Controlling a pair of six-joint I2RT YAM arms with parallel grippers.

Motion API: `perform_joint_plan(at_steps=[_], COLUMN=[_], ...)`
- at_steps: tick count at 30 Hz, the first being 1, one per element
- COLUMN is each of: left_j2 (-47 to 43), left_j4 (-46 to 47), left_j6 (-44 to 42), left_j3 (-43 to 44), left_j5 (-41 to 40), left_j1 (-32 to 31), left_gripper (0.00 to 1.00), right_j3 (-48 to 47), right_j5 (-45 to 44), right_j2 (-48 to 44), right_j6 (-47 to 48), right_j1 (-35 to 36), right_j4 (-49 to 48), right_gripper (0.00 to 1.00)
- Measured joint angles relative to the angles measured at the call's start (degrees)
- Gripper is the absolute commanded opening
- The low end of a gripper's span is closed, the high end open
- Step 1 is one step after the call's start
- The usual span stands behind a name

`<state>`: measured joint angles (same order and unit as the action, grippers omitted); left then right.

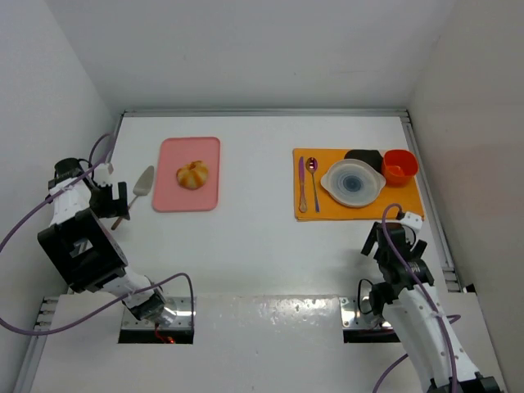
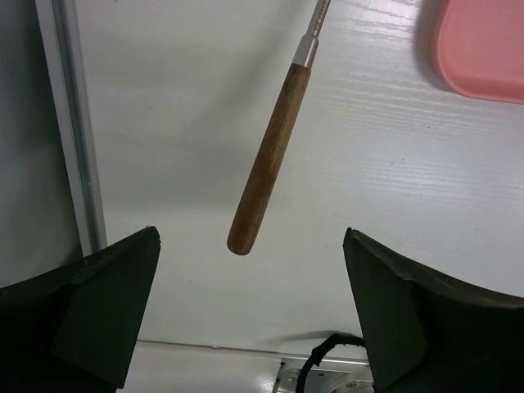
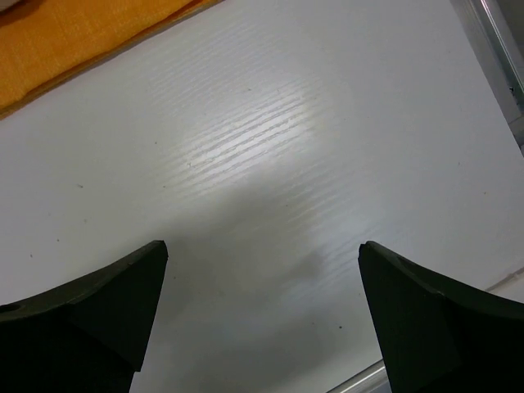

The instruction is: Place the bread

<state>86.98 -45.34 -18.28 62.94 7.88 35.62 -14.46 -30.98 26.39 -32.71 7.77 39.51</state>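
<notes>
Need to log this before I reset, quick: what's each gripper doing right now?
Left gripper: open, holding nothing, close to the spatula handle.
Right gripper: open, holding nothing.

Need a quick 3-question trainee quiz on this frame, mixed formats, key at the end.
1. True or false: the bread sits on the pink board.
2. Which thing shows just ahead of the left tool in its wrist view? A) a sponge B) a wooden handle C) a knife
3. Fill in: the right tool is ___ above the table, holding nothing.
Key: 1 true; 2 B; 3 open.
</notes>
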Motion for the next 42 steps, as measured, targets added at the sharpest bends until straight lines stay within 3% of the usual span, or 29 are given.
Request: perform_joint_plan(at_steps=[5,8,10,12,14,15,16,18,20,26,32,42], left_j2=[-0.4,-1.8,-4.3,-7.5,-8.7,-8.7,-8.7,-6.7,-3.3,9.9,10.4,12.4], left_j4=[-1.4,-5.4,-5.8,-5.4,-5.0,-5.2,-5.9,-7.1,-8.2,-9.7,-9.8,-8.4], left_j6=[-2.1,-4.9,-8.1,-10.6,-12.2,-12.6,-13.0,-12.7,-12.5,-11.3,-11.6,-13.6], left_j3=[2.2,11.3,18.8,26.1,30.8,31.9,32.4,31.4,28.4,13.7,12.7,10.3], left_j5=[1.6,3.0,4.4,3.8,1.7,0.9,0.4,0.3,0.2,-3.0,-1.7,0.9], left_j1=[0.0,0.0,0.0,-1.2,-3.6,-5.1,-6.6,-9.0,-9.7,-9.8,-10.1,-12.4], left_gripper=[0.99,0.99,0.99,0.97,0.88,0.83,0.75,0.69,0.69,0.74,0.74,0.74], right_j3=[0.6,0.5,-3.0,-13.4,-28.7,-36.9,-44.5,-55.8,-63.5,-74.4,-89.6,-95.3], right_j5=[2.8,11.1,16.9,20.6,20.8,20.4,20.4,21.4,23.9,29.0,30.3,27.0], right_j2=[0.0,1.8,8.2,21.4,36.2,43.2,49.9,59.4,67.0,87.4,107.6,114.3], right_j6=[-1.7,2.3,4.5,6.6,8.8,9.8,10.6,10.2,8.1,-1.9,-5.7,-8.7], right_j1=[-0.1,-0.2,0.3,2.4,8.5,12.1,15.8,20.6,23.8,27.4,33.0,36.6], right_j4=[-4.0,-12.2,-14.6,-14.0,-13.6,-13.7,-14.9,-17.3,-19.8,-27.7,-26.9,-25.9], right_gripper=[1.0,1.0,1.0,1.0,1.0,0.96,0.87,0.77,0.71,0.7,0.68,0.5])
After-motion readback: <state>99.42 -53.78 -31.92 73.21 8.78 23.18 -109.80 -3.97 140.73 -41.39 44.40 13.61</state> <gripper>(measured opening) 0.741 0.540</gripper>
